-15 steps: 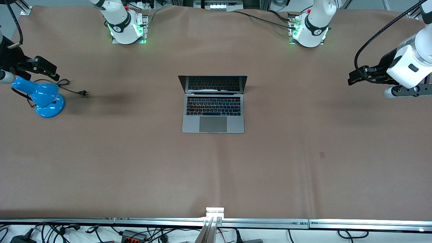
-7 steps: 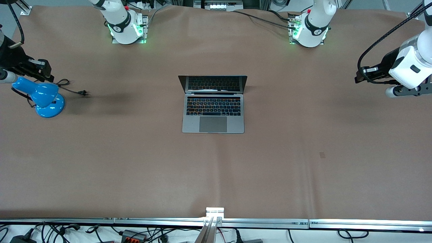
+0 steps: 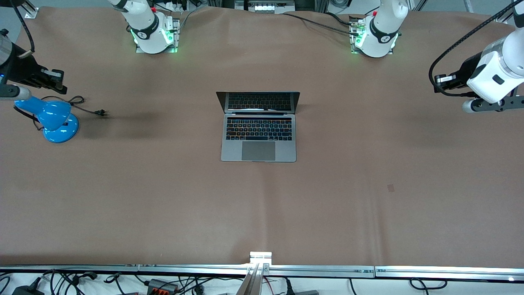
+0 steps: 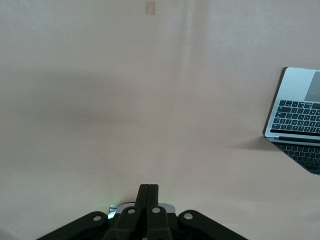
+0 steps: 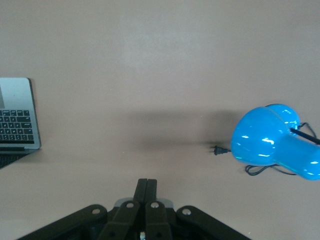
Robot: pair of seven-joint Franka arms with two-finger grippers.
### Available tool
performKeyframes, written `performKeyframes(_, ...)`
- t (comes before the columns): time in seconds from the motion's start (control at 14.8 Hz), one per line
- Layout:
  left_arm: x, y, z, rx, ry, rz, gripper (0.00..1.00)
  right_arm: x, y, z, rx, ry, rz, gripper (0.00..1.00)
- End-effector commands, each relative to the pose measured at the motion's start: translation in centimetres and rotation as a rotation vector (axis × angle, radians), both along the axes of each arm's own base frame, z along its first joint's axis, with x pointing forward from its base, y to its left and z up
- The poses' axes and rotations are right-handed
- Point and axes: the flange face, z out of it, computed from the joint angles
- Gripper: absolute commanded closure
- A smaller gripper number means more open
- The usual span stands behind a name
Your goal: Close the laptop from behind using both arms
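Note:
The silver-grey laptop [image 3: 258,127] stands open in the middle of the table, its screen upright and its keyboard facing the front camera. Part of it shows in the left wrist view [image 4: 298,116] and in the right wrist view [image 5: 17,117]. My left gripper [image 3: 441,80] hangs in the air at the left arm's end of the table, well apart from the laptop; its fingers [image 4: 148,192] are shut and empty. My right gripper [image 3: 52,80] hangs at the right arm's end, over the table next to the blue lamp; its fingers [image 5: 146,187] are shut and empty.
A blue desk lamp [image 3: 53,119] with a black cord and plug [image 3: 101,112] sits at the right arm's end of the table; it also shows in the right wrist view [image 5: 272,140]. The arm bases [image 3: 153,35] [image 3: 374,37] glow green. A metal rail [image 3: 262,268] edges the table.
Both grippers have drawn back toward the base side of the table. The laptop has not moved.

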Motion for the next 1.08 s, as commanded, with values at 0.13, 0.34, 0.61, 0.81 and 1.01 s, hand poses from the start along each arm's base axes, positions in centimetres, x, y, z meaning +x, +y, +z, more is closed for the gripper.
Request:
performKeyframes(0.13,-0.6,-3.2,0.4,-0.01,0.003,-0.058,1.0,0.6,5.4,-5.6,0.065,0.168,0.072,1.0)
performKeyframes(0.34,-1.2,-5.4,-1.1,-0.061,0.044,-0.077,1.0,0.8,10.6,-8.3,0.179,0.241,0.133,1.0)
performKeyframes(0.61,-3.7,-13.5,-9.3,-0.14,0.101,-0.093,1.0,-0.8,15.3,-11.3,0.362,0.327,0.125,1.0)
performKeyframes(0.81,-8.4,-21.7,-14.4,-0.112,0.065,-0.133,1.0,-2.4,17.9,-14.2,0.437,0.383,0.128,1.0)
performKeyframes(1.01,-11.6,-25.7,-18.4,-0.1,0.066,-0.157,1.0,-4.9,22.3,-16.4,0.429,0.402,0.185,1.0)
